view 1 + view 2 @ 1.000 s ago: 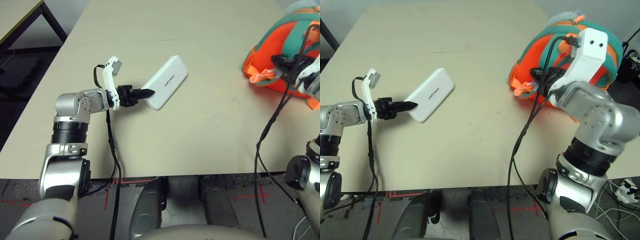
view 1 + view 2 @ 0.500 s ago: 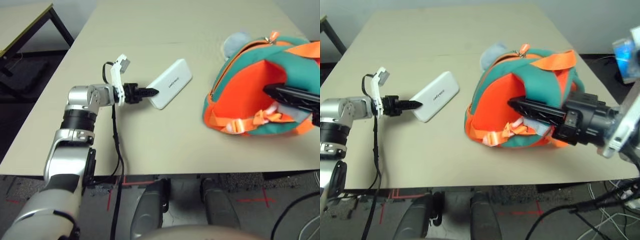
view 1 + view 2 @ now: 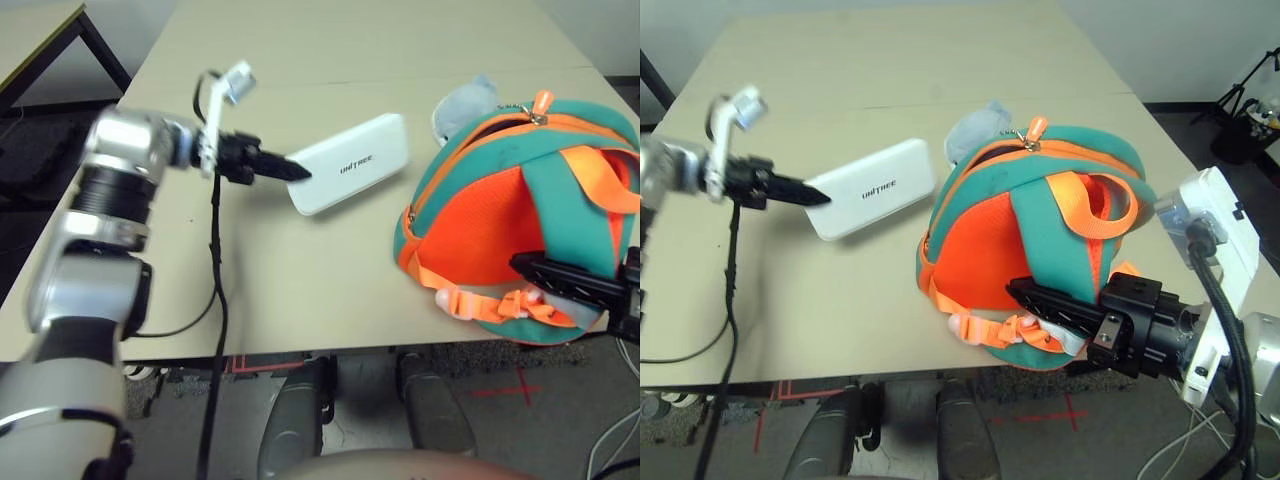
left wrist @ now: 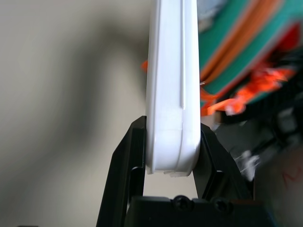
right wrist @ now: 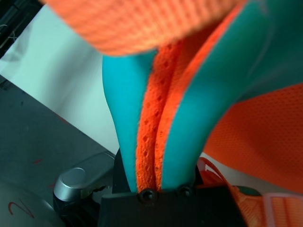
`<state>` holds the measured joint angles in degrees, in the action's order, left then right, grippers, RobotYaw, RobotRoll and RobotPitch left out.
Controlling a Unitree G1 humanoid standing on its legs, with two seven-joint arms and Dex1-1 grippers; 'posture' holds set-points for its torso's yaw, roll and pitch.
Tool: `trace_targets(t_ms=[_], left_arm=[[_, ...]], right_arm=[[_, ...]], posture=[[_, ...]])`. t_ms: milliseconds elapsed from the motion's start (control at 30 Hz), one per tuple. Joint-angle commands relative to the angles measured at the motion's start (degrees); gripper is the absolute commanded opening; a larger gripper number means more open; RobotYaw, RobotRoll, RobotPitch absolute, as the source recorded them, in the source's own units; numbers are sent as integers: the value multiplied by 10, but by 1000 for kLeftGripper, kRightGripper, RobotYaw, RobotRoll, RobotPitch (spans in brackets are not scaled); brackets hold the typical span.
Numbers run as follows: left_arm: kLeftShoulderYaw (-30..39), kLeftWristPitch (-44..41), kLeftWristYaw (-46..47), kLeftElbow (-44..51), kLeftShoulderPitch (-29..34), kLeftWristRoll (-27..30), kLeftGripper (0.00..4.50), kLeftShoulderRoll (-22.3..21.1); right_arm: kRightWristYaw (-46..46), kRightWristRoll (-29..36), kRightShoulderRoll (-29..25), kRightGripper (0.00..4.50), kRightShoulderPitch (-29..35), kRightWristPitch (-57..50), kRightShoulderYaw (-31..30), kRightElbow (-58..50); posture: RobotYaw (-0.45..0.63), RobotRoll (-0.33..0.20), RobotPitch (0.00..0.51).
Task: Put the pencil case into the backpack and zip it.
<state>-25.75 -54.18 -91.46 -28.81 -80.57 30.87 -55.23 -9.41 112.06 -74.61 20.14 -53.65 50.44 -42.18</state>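
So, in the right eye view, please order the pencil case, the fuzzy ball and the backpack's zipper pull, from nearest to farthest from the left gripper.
1. pencil case, held in the left gripper.
2. fuzzy ball, behind the backpack.
3. zipper pull, on the backpack's top.

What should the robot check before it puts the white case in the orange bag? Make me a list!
1. Left gripper holding the pencil case: ok, fingers pinch one end.
2. Right gripper holding the backpack: ok, clamped on a teal and orange strap.
3. Backpack's zipper open wide enough: cannot tell.
4. Case lined up with the opening: not ok, it sits beside the bag.
5. Fuzzy grey ball clear of the zipper: cannot tell, it touches the bag's far side.
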Motion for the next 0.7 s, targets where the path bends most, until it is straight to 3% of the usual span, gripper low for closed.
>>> trace_targets(t_ms=[33,133,333,700], left_arm=[[-90,56,-10,14,-27,62,1405,-28],[-144,106,-10,35,-41,90,1405,-53],[-229,196,-10,29,-73,82,1405,-75],[-204,253,-10,67,-44,72,1405,-127]], right_arm=[[-3,-10,-9,81,-21,3,-40,7],[-7,-19,-15,81,-49,2,-66,18],[-10,-37,-14,81,-84,-3,-101,28],[-43,-90,-7,81,-101,-34,-124,61]], posture=[[-106,0,169],[-102,0,166],[-104,0,162],[-72,0,158]])
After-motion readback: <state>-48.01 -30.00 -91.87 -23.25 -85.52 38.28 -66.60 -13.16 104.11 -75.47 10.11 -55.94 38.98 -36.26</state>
